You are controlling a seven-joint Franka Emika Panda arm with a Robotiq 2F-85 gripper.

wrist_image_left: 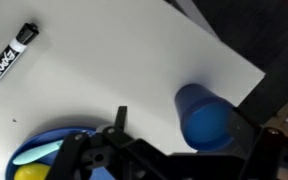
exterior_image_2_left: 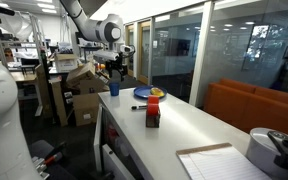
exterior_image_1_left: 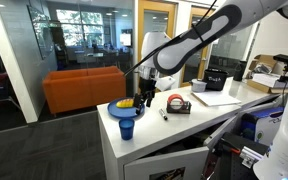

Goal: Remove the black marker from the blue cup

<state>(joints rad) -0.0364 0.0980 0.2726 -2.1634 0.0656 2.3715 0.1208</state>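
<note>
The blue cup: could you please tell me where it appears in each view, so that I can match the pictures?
In an exterior view: the blue cup stands at the table's near corner, lower centre-left.
In an exterior view: the cup is at the table's far end, left of centre.
Wrist view: the cup, right of centre, seen from above.
Shared landmark: the blue dish beside the cup.

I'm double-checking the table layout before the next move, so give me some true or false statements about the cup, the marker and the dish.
1. The blue cup stands upright on the table. True.
2. The yellow thing sits in the blue cup. False: it lies in the blue dish.
3. A marker with a black cap lies flat on the table, apart from the cup. True.
4. The gripper reaches inside the blue cup. False: it is outside the cup, off to its side.
</note>
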